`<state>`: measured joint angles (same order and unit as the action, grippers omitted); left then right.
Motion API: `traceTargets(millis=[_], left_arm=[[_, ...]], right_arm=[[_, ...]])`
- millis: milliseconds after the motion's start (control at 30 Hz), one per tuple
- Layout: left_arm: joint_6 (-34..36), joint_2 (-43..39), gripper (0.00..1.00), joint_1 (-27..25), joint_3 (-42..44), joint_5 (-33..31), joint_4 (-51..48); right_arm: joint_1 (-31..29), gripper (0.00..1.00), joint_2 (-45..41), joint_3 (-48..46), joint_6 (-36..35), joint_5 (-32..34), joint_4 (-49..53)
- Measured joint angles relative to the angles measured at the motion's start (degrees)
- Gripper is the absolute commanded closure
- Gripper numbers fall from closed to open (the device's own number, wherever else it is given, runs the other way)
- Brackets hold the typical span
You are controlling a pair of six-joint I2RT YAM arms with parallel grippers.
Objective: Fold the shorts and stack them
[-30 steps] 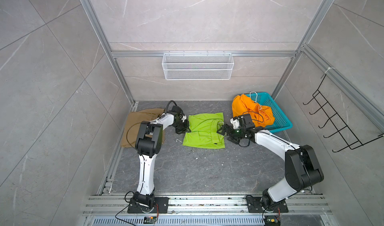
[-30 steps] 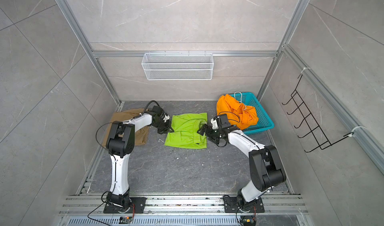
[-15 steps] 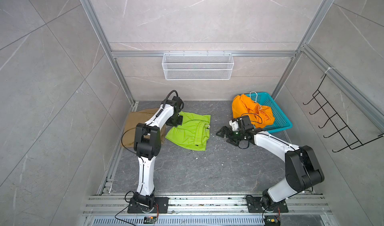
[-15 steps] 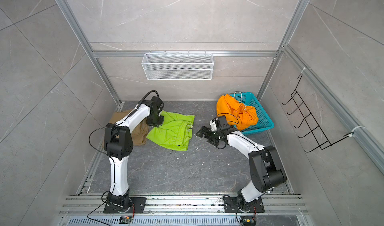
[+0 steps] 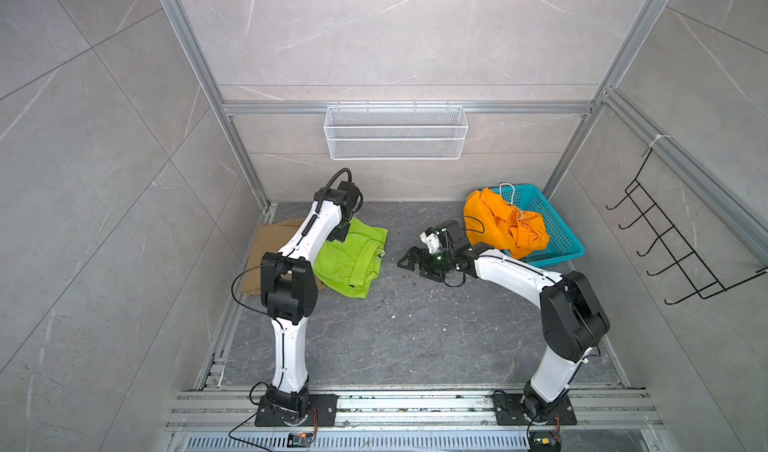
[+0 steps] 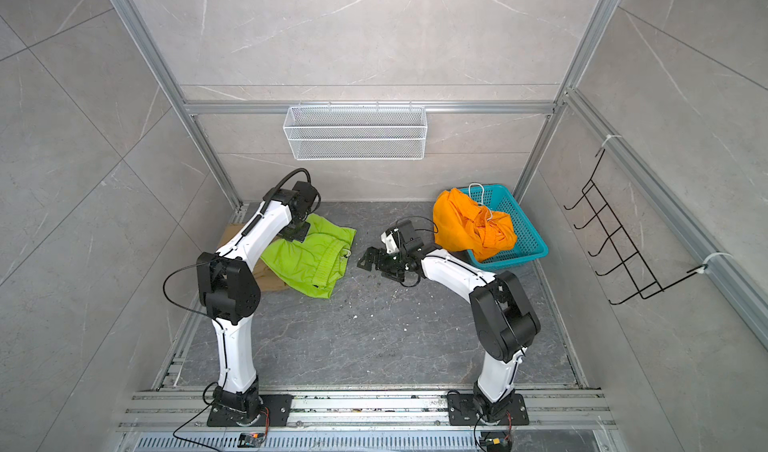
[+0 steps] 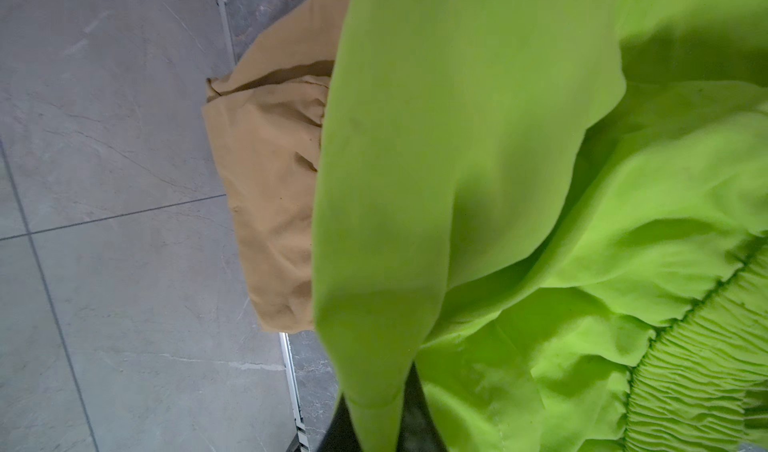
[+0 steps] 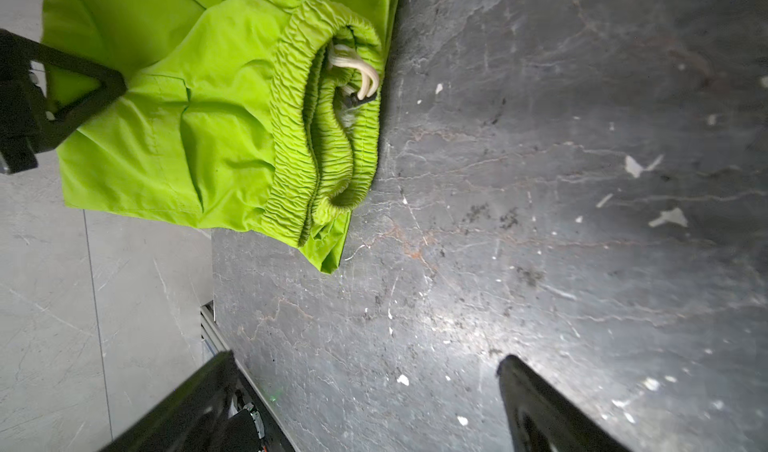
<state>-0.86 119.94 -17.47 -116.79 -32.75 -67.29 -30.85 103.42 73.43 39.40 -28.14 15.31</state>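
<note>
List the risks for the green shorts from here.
1. The left gripper pinches only one edge of the lime green shorts; the loose folds may fall open.
2. They overlap the khaki shorts only partly, so the stack could end up skewed.
3. The white drawstring sticks out of the waistband and might snag the open right gripper.

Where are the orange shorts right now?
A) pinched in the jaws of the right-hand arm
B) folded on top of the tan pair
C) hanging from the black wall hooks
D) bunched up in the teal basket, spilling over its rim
D: in both top views the orange shorts sit crumpled in the teal basket, with part of the fabric draped over its rim.
</note>
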Motion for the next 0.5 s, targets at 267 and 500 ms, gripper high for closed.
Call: traceTargets(millis=[267,500], left_arm=[[-0.87,-1.22,1.00,1.05,-3.34,1.73,0.00],[-3.28,-2.27,1.00,3.74,-6.34,6.45,-0.74]], right_arm=[[-0.44,0.00,2.25,2.73,0.15,-0.04,-0.09],[-0.98,0.00,3.65,3.41,0.66,-0.07,-0.02]])
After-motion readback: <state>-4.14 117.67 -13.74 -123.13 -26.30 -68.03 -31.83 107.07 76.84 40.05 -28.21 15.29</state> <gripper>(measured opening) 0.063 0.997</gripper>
